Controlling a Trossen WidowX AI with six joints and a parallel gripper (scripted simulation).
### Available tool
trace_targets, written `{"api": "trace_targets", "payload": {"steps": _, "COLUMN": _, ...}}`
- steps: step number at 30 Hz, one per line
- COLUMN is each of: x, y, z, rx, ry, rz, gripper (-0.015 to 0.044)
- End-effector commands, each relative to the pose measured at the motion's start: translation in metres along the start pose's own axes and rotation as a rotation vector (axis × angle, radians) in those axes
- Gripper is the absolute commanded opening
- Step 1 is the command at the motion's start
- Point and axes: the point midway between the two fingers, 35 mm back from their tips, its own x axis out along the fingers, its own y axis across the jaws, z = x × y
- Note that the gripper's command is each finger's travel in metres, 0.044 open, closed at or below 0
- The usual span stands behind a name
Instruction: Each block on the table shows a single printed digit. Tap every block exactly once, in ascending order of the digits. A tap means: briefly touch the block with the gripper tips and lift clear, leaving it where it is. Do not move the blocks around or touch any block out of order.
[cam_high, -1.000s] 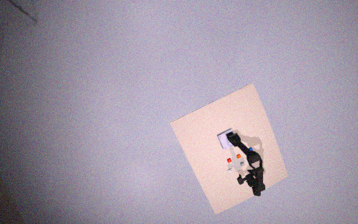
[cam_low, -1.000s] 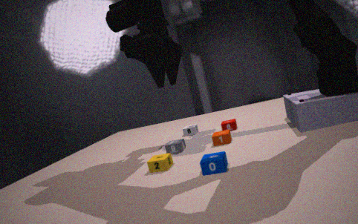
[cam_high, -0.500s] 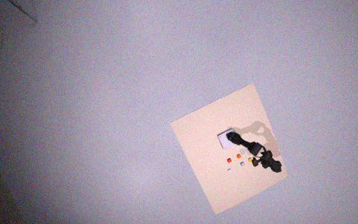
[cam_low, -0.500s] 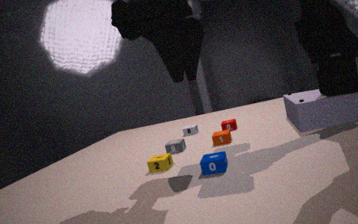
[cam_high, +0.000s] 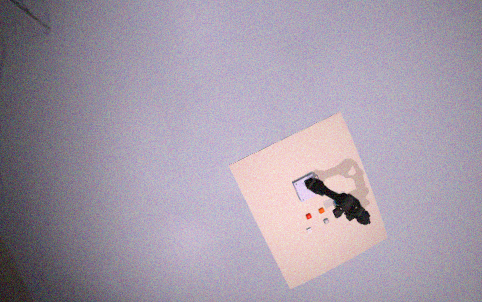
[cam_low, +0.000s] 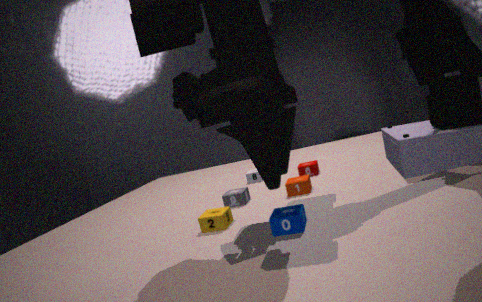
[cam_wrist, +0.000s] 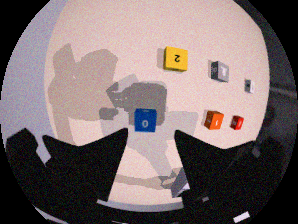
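Note:
My gripper is open, its fingertips apart and empty, above the blue block 0. The orange block 1 and the yellow block 2 stand apart from it. The grey block and the red block have digits too blurred to read. The small white block seems to show 8. In the top view the arm hides the yellow block and most of the blue one.
A pale grey box stands at the arm's base. The orange and red blocks stand close together in the wrist view. The arm's shadows lie on the light table around the blue block.

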Motion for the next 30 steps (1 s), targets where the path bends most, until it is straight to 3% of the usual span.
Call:
{"api": "trace_targets", "payload": {"steps": 1, "x": 0.008, "y": 0.001, "z": 0.000, "rx": 0.004, "ry": -0.012, "rz": 0.008, "gripper": 0.0059}}
{"api": "trace_targets", "payload": {"steps": 3, "x": 0.008, "y": 0.001, "z": 0.000, "rx": 0.004, "ry": -0.012, "rz": 0.008, "gripper": 0.0020}}
{"api": "trace_targets", "payload": {"steps": 30, "x": 0.031, "y": 0.001, "z": 0.000, "rx": 0.004, "ry": -0.011, "rz": 0.008, "gripper": 0.0020}}
